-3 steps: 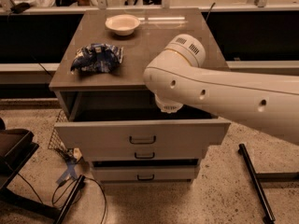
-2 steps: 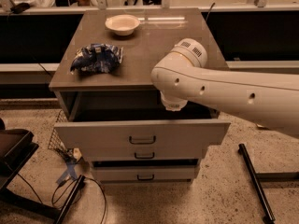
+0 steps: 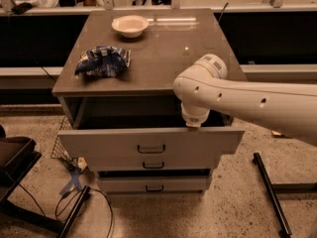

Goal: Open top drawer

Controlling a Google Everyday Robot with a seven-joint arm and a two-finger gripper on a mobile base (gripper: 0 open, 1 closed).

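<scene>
The top drawer point(image 3: 148, 142) is the widest grey one, with a small black bar handle point(image 3: 151, 148). It stands pulled out from the cabinet, its inside dark and in shadow. My white arm point(image 3: 247, 103) reaches in from the right. My gripper point(image 3: 194, 121) is at the arm's end, down inside the drawer behind its front panel, toward its right side, and mostly hidden by the panel.
Two narrower grey drawers point(image 3: 153, 165) point(image 3: 154, 186) sit below. A white bowl point(image 3: 130, 26) and a crumpled blue bag point(image 3: 103, 62) lie on the cabinet top point(image 3: 163, 48). A black chair base point(image 3: 20, 182) and cables are on the floor at left, a black bar point(image 3: 270, 192) at right.
My arm and its end have shifted to the right and slightly lower along the drawer's front edge. The drawer stays pulled out as before.
</scene>
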